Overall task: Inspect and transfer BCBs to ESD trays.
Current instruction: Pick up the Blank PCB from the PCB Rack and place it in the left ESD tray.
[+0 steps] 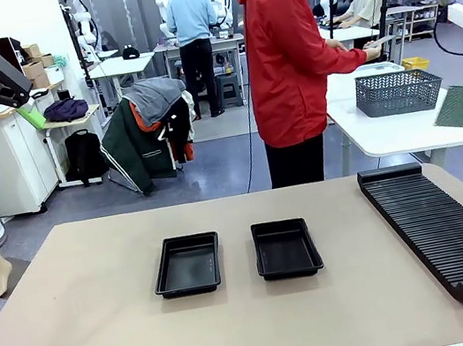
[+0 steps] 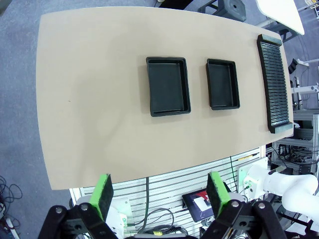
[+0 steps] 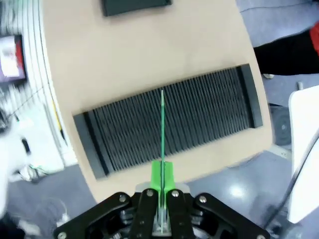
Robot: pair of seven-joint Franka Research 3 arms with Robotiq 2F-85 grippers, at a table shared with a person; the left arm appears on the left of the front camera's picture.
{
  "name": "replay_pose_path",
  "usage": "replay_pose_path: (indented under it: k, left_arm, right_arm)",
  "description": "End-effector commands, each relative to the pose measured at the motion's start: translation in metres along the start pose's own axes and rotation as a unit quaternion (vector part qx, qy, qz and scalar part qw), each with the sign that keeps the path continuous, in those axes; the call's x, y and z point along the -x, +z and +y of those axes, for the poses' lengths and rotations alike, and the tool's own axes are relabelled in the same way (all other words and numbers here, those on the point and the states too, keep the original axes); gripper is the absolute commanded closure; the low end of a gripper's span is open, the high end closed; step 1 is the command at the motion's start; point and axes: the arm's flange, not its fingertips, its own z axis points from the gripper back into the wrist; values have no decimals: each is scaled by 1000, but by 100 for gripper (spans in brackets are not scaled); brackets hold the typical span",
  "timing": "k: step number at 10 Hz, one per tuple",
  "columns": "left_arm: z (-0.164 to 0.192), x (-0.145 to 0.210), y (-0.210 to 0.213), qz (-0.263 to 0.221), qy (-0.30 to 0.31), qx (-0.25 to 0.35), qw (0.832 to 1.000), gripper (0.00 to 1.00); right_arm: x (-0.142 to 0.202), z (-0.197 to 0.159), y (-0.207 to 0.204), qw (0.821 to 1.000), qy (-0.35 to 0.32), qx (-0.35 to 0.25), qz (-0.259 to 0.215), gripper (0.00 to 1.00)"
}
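Board: BCB (image 3: 162, 124) edge-on, clamped in right tool (image 3: 162, 175), over rack (image 3: 199, 114).
Trays: ESD trays (image 1: 286, 248) lie leftward of it; right arm nearer.
Left tool (image 2: 160, 194): fingers apart, empty.

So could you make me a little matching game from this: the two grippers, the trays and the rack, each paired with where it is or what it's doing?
Things:
1. left gripper
2. right gripper
3. trays
4. rack

Places or states:
a. shut on a thin green board
b. lying along the right side of the table
c. side by side mid-table, nothing in them
d. open, holding nothing

Pairs: 1-d, 2-a, 3-c, 4-b.
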Motion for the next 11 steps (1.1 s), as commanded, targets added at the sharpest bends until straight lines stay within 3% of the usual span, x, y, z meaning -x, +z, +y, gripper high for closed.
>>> replay_pose_path:
  k: [1,5,8,11]
  left_arm:
    - [1,1,-1,0,1,0,1000,0]
    - [1,1,-1,0,1,0,1000,0]
    - [1,1,-1,0,1,0,1000,0]
    - [1,1,-1,0,1,0,1000,0]
  right_arm:
    - [-32,2,-12,988,-132,-29,-75,98]
    - [-79,11,-65,929,-311,-133,-153,98]
    - [-113,15,-118,878,-383,-203,-203,98]
    - [-152,17,-179,840,-420,-253,-233,98]
